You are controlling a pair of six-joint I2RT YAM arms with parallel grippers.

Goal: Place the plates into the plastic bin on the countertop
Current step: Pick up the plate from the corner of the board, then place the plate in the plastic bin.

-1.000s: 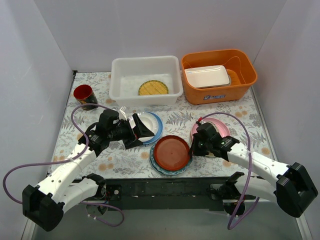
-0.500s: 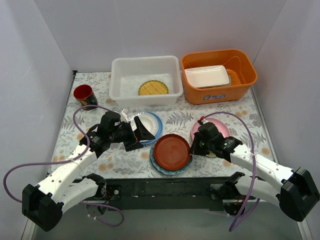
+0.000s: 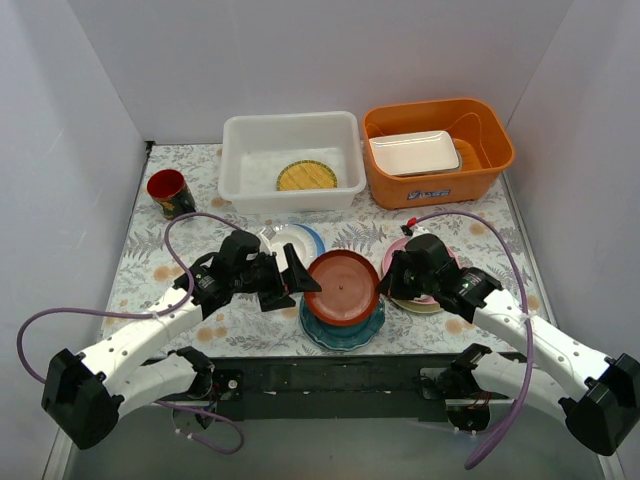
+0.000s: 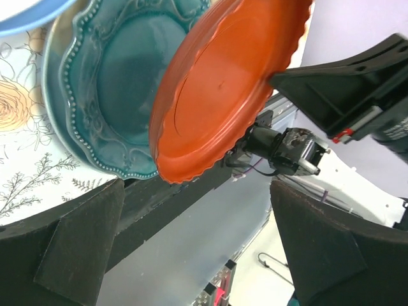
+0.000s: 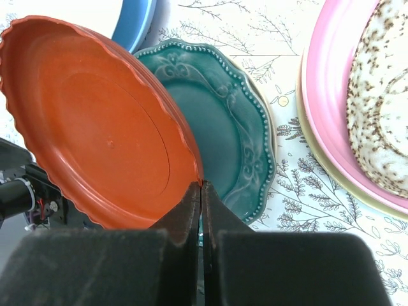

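My right gripper (image 5: 201, 185) is shut on the rim of the red plate (image 5: 95, 127), which stands tilted above the teal scalloped plate (image 5: 229, 140). In the top view the red plate (image 3: 343, 288) hangs between my right gripper (image 3: 385, 283) and my open left gripper (image 3: 300, 280). In the left wrist view the red plate (image 4: 223, 83) has its lower edge just ahead of my left gripper (image 4: 196, 185); nothing sits between the fingers. A pink plate (image 5: 325, 127) carries a speckled plate (image 5: 382, 115). The plastic bin (image 3: 290, 122) holds a yellow plate (image 3: 307, 176). A white-and-blue plate (image 3: 290, 240) lies behind the left gripper.
An orange tub (image 3: 440, 190) at the back right holds a white tray (image 3: 413, 152). A red cup (image 3: 170, 192) stands at the back left. The leaf-printed countertop (image 3: 150, 270) ends at the black base bar (image 3: 330, 378) in front.
The right gripper has raised the red plate's edge, tipping it up off the teal plate. The left gripper has moved a little closer to the red plate's left side.
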